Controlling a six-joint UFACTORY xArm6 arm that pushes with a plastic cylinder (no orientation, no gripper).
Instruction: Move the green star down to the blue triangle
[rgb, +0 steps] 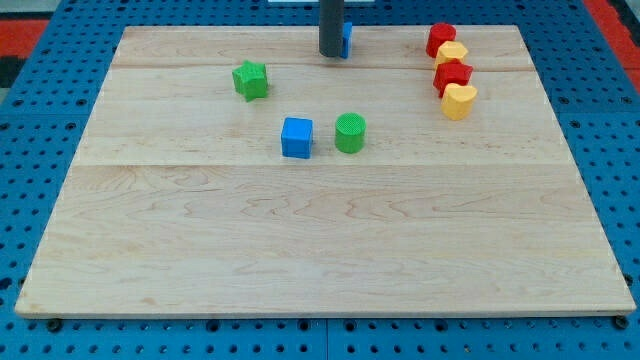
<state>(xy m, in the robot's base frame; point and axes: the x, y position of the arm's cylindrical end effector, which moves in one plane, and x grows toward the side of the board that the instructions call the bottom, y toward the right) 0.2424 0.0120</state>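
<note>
The green star (250, 79) lies on the wooden board at the upper left of middle. A blue block (346, 39), mostly hidden behind my rod, sits near the view's top; its shape cannot be made out. My tip (331, 53) rests at the top middle, touching or just in front of that blue block, well to the right of the green star. A blue cube (297, 137) and a green cylinder (350, 132) stand side by side below the star, toward the board's middle.
At the upper right, a red block (440, 38), a yellow block (453, 53), a red block (452, 76) and a yellow heart-like block (458, 100) form a close column. The board's edge (320, 312) borders blue pegboard.
</note>
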